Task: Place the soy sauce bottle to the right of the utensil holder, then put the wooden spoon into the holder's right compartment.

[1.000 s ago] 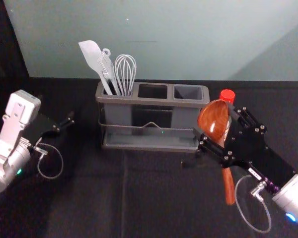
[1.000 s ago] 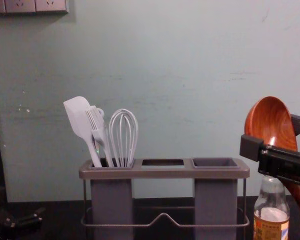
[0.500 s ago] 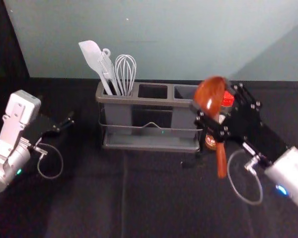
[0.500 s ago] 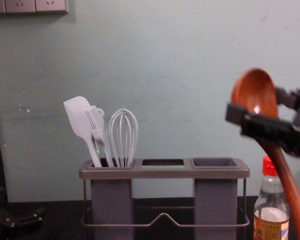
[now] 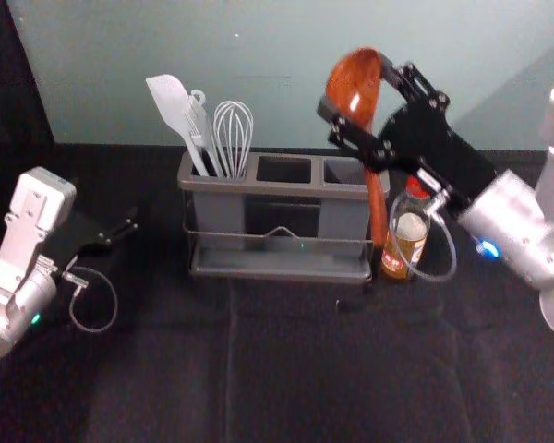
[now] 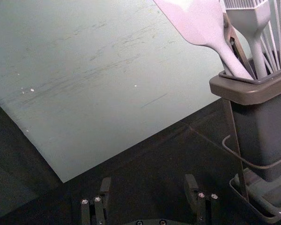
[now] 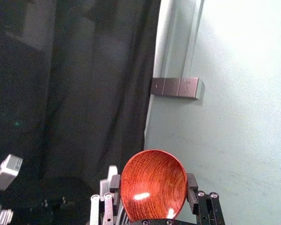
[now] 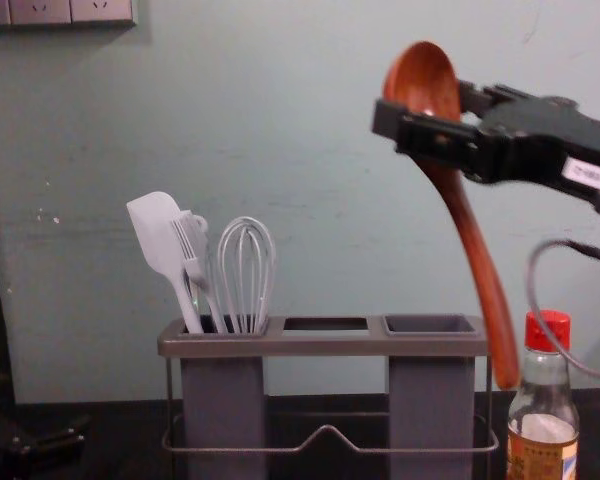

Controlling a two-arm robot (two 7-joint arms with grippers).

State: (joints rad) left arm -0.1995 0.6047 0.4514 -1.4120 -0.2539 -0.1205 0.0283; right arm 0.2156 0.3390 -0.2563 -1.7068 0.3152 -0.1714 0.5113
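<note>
R gripper has spoon by its bowl above holder's R end, bottle R of holder, so ease handle tip over R slot b4 lowering; L gripper idle, wide, L of holder.

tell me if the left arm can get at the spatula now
Probably yes: the left hand is open and empty, and the spatula stands at the holder's left end, nearest that hand, its blade above the rim, with nothing seen between them.

I've got my right pincer raised and angled inward, jaws clamped; my left pincer sits low, jaws apart.
</note>
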